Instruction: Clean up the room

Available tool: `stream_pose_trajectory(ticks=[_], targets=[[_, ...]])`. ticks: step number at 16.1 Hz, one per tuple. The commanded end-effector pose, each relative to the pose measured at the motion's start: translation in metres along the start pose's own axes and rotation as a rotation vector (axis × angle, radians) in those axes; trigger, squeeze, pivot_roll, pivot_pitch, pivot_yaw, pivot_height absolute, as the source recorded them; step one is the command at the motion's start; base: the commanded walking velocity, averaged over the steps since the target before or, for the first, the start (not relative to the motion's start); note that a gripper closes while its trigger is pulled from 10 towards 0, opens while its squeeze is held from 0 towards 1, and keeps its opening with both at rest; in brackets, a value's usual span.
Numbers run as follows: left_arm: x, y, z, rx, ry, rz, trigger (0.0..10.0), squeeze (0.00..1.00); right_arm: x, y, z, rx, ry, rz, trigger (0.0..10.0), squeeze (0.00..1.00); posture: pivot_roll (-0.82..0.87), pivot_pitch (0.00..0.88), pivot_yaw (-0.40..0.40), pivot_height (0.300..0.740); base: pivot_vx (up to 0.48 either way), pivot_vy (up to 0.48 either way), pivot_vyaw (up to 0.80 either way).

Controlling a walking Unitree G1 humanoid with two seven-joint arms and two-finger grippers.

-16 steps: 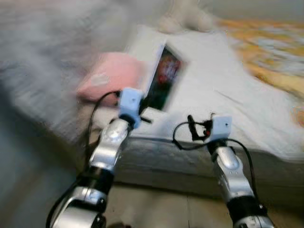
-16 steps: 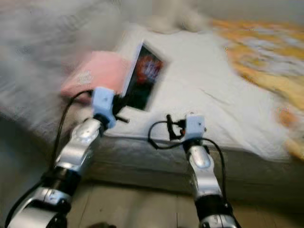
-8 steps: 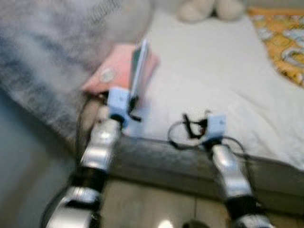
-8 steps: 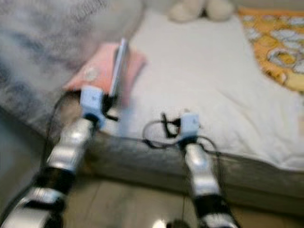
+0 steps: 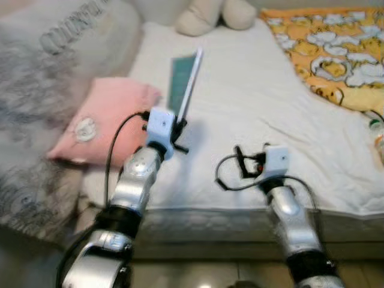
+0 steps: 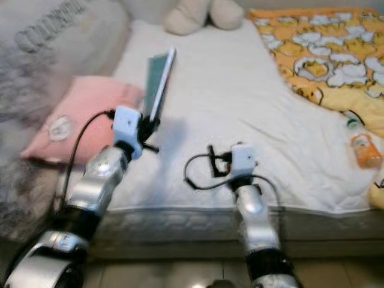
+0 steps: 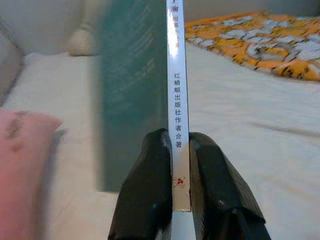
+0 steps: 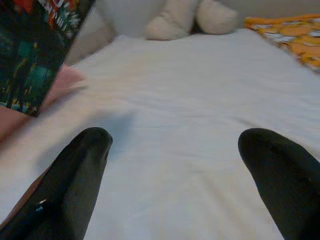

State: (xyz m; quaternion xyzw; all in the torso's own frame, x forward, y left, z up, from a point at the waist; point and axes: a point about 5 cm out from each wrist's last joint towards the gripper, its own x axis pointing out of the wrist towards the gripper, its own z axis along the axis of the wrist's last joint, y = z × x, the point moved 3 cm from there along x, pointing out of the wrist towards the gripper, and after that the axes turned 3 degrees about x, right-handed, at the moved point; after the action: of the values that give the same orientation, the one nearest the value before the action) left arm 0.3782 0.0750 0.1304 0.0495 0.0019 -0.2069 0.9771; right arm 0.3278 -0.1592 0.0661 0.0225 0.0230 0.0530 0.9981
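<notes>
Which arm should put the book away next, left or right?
Left, probably. The left gripper is already shut on the book, pinching its spine and holding it upright over the bed. The right gripper hangs open, holding nothing.

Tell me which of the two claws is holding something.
The left claw: its fingers are shut on the spine of a book held upright above the bed. The right claw hangs open with nothing between its fingers.

soft even daylight, mild motion blur, faint shadow on the white sheet [image 5: 258, 114]
</notes>
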Motion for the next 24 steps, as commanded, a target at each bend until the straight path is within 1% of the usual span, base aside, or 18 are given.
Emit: stream_pose_trajectory(ticks=[1,2,3,5,7,8,10,12,13,14,15,16,17,18,19,20,23,24], targets=[[0.002,0.013,0.008,0.047,-0.013,0.015,10.0,0.00,0.005,0.012,0.010,0.012,-0.035,0.027,10.0,0.00,-0.10,0.000,0.089,0.736,0.000,0.000,0.00],[0.007,0.016,0.006,0.032,0.011,0.000,10.0,0.00,0.003,0.013,0.010,0.012,-0.035,0.030,10.0,0.00,-0.11,0.000,0.082,0.736,0.000,0.000,0.00],[0.012,0.021,0.006,0.042,0.032,0.004,10.0,0.00,0.000,0.012,0.009,0.009,-0.032,0.033,10.0,0.00,-0.11,0.000,0.080,0.736,0.000,0.000,0.00],[0.020,0.027,0.009,0.036,0.055,0.004,10.0,0.00,-0.010,0.006,0.005,-0.004,-0.014,0.028,10.0,0.00,-0.14,0.000,0.073,0.736,0.000,0.000,0.00],[0.024,0.027,0.009,0.007,0.077,-0.004,10.0,0.00,-0.021,-0.001,0.003,-0.019,0.001,0.018,10.0,0.00,-0.17,0.000,0.071,0.736,0.000,0.000,0.00],[0.029,0.019,0.009,-0.042,0.087,-0.042,10.0,0.00,-0.041,-0.014,0.001,-0.043,0.026,-0.009,10.0,0.00,-0.23,0.000,0.063,0.736,0.000,0.000,0.00],[0.032,0.010,0.003,-0.128,0.123,-0.086,10.0,0.00,-0.059,-0.022,0.000,-0.064,0.054,-0.031,10.0,0.00,-0.28,0.042,0.057,0.736,0.000,0.000,0.00],[0.031,0.010,-0.005,-0.170,0.159,-0.075,10.0,0.00,-0.077,-0.028,0.002,-0.079,0.077,-0.045,10.0,0.00,-0.32,0.081,0.055,0.736,0.000,0.000,0.00],[0.029,0.017,-0.010,-0.281,0.174,-0.042,10.0,0.00,-0.086,-0.032,0.002,-0.083,0.093,-0.057,10.0,0.00,-0.34,0.108,0.047,0.736,0.000,0.000,0.00],[0.027,0.019,-0.014,-0.349,0.183,-0.030,10.0,0.00,-0.092,-0.033,0.003,-0.085,0.105,-0.063,10.0,0.00,-0.34,0.112,0.045,0.736,0.000,0.000,0.00],[0.024,0.017,-0.022,-0.453,0.200,-0.036,10.0,0.00,-0.101,-0.033,0.005,-0.090,0.121,-0.064,10.0,0.00,-0.37,0.145,0.033,0.736,0.000,0.000,0.00],[0.018,0.013,-0.036,-0.553,0.229,-0.032,10.0,0.00,-0.111,-0.034,0.005,-0.095,0.144,-0.066,10.0,0.00,-0.39,0.165,0.021,0.736,0.000,0.000,0.00],[0.011,0.012,-0.052,-0.593,0.269,-0.002,10.0,0.00,-0.120,-0.033,0.005,-0.102,0.171,-0.062,10.0,0.00,-0.40,0.183,0.011,0.736,0.000,0.000,0.00],[0.003,0.015,-0.066,-0.602,0.306,0.059,10.0,0.00,-0.128,-0.033,0.006,-0.106,0.191,-0.059,10.0,0.00,-0.42,0.196,0.002,0.736,0.000,0.000,0.00],[-0.005,0.024,-0.076,-0.582,0.335,0.125,10.0,0.00,-0.133,-0.034,0.007,-0.112,0.203,-0.058,10.0,0.00,-0.43,0.204,-0.003,0.736,0.000,0.000,0.00],[-0.009,0.032,-0.081,-0.566,0.349,0.179,10.0,0.00,-0.136,-0.035,0.008,-0.114,0.212,-0.060,10.0,0.00,-0.43,0.208,-0.007,0.736,0.000,0.000,0.00],[-0.012,0.058,-0.074,-0.485,0.327,0.268,10.0,0.00,-0.141,-0.035,0.010,-0.115,0.231,-0.062,10.0,0.00,-0.43,0.206,-0.015,0.736,0.000,0.000,0.00],[-0.010,0.065,-0.067,-0.442,0.309,0.278,10.0,0.00,-0.141,-0.033,0.009,-0.112,0.239,-0.058,10.0,0.00,-0.43,0.202,-0.014,0.736,0.000,0.000,0.00]])
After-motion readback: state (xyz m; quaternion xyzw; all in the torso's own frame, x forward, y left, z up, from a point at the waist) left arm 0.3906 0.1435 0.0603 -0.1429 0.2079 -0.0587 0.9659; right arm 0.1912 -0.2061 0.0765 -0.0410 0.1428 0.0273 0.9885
